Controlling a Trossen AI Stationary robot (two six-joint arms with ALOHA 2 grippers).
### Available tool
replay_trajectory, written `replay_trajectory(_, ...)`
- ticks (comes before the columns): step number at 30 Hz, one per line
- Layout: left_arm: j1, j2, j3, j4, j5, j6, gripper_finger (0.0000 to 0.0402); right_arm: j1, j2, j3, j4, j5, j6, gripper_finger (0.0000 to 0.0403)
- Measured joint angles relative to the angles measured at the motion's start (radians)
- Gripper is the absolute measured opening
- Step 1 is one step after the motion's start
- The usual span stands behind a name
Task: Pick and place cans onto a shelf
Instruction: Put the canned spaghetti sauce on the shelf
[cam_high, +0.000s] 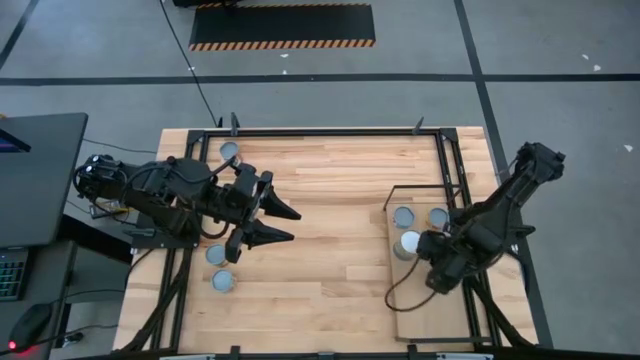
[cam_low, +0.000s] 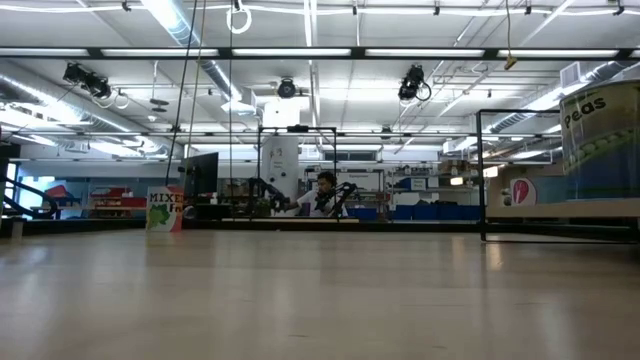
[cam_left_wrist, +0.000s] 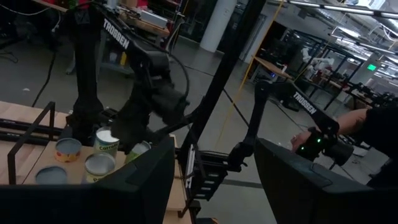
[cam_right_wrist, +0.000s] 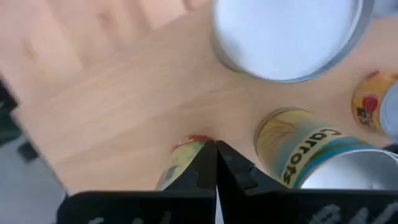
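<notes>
The shelf (cam_high: 430, 300) is a pale board with a thin black frame at the table's right. Three cans with silver tops (cam_high: 403, 217) (cam_high: 438, 215) (cam_high: 410, 242) stand on its far end. My right gripper (cam_right_wrist: 216, 163) is shut low over the board, among them. A Carrots can (cam_right_wrist: 311, 158) stands beside it and a can top (cam_right_wrist: 286, 37) lies ahead. My left gripper (cam_high: 288, 224) is open and empty above the table's left-middle. Three more cans (cam_high: 229, 150) (cam_high: 215, 254) (cam_high: 222, 281) stand on the table near the left arm. My right gripper's shut fingers point almost straight down at the shelf board (cam_right_wrist: 124, 93). A yellow and red label (cam_right_wrist: 181, 158) shows right behind one fingertip. I cannot tell whether the fingers touch it or the Carrots can.
The shelf's black frame posts (cam_high: 388, 215) rise at its left side. A black metal frame (cam_high: 330, 131) runs along the table's far edge. In the low view a Peas can (cam_low: 600, 140) stands at the right and a person sits far off in the room (cam_low: 325, 190).
</notes>
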Motion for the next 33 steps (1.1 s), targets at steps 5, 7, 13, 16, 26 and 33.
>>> replay_trajectory(5, 0.000, 0.000, 0.000, 0.001, 0.000, -0.004, 0.0227, -0.039, 0.009, -0.041, -0.021, -0.132, 0.042, 0.0003)
replay_trajectory(7, 0.000, 0.000, 0.000, 0.001, 0.000, -0.007, 0.0227, -0.040, 0.009, -0.049, -0.036, -0.190, 0.054, 0.0003)
replay_trajectory(13, 0.000, 0.000, 0.000, 0.001, 0.000, -0.007, 0.0227, -0.031, 0.008, -0.053, -0.066, -0.306, 0.058, 0.0004)
replay_trajectory(16, 0.000, 0.000, 0.000, 0.001, 0.000, -0.007, 0.0227, -0.031, 0.008, -0.050, -0.087, -0.314, 0.058, 0.0004)
replay_trajectory(26, 0.000, 0.000, 0.000, 0.000, 0.000, -0.007, 0.0227, 0.062, 0.005, 0.036, -0.015, -0.283, -0.050, 0.0003)
replay_trajectory(33, 0.000, 0.000, 0.000, -0.001, 0.000, 0.000, 0.0227, 0.100, 0.013, -0.036, 0.035, -0.292, 0.011, 0.0003)
